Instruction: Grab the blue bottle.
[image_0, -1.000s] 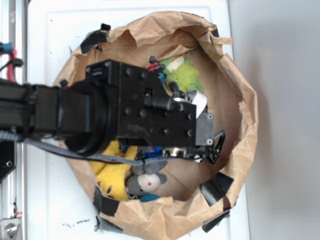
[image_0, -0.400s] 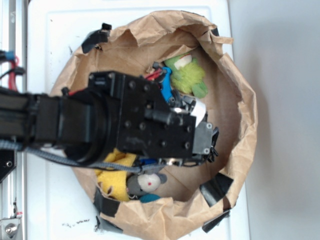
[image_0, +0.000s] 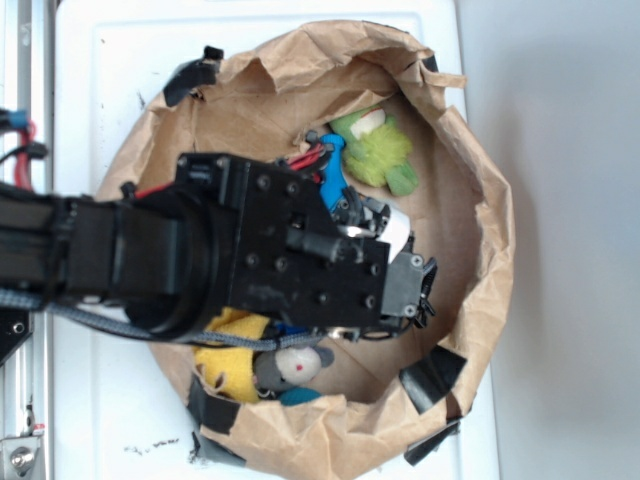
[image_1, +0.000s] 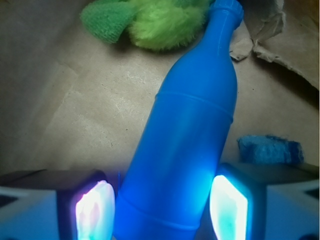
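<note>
While the arm hangs over the brown paper bowl (image_0: 480, 200) on the white table (image_0: 90, 90), the wrist cam shows the blue bottle (image_1: 182, 145) lying w/ its wide body between the two fingers (image_1: 95, 210), neck pointing away toward the green plush (image_1: 145, 20). Fingers sit apart on either side of the bottle, just beside it w/ slim gaps showing, so not clamped. Nearby: light-blue sponge (image_1: 270, 149) right of the bottle; yellow plush (image_0: 232, 365) and grey mouse toy (image_0: 290, 368) by the bowl's lower rim in the exterior cam.

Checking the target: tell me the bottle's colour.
The bottle is solid bright blue; the wrist view shows it best.
</note>
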